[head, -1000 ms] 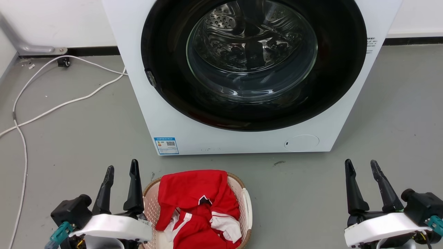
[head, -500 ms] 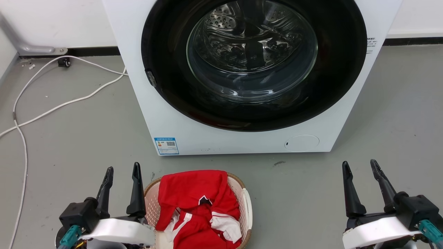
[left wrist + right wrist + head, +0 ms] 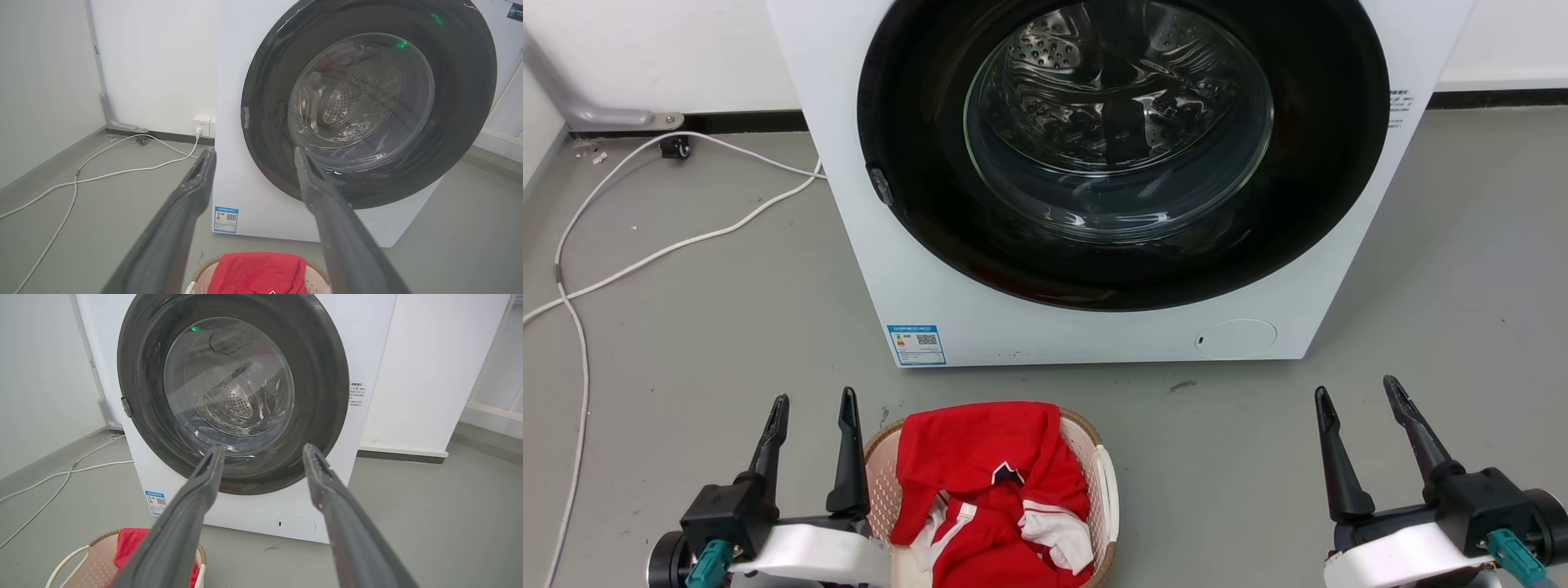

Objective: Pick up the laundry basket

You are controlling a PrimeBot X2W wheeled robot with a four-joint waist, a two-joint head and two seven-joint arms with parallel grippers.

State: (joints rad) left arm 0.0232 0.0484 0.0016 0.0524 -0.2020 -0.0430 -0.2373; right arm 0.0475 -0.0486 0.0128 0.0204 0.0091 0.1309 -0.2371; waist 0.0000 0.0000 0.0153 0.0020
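Sitting on the floor just in front of the washer (image 3: 931,269), below the left half of its front, the basket (image 3: 1089,461) is not yet gripped or lifted, so the task looks barely begun. A red garment (image 3: 980,457) with white trim is heaped inside it. The left gripper (image 3: 814,398) is in front of the washer's left corner, just beside the basket's left rim, fingers apart and holding nothing. Whether its inner finger touches the rim cannot be told. The right gripper (image 3: 1354,386) is in front of the washer's right corner, well apart from the basket, fingers likewise spread and empty. What is left, by my reading, is nearly everything: bringing the grippers to the white handles, closing on them and raising the load. As for writing, a blue sticker (image 3: 916,344) at the washer's lower left carries a QR code and small coloured panels, its text too small to read. A few lines of grey print (image 3: 1397,106) right of the door are also illegible, and no brand name can be made out.
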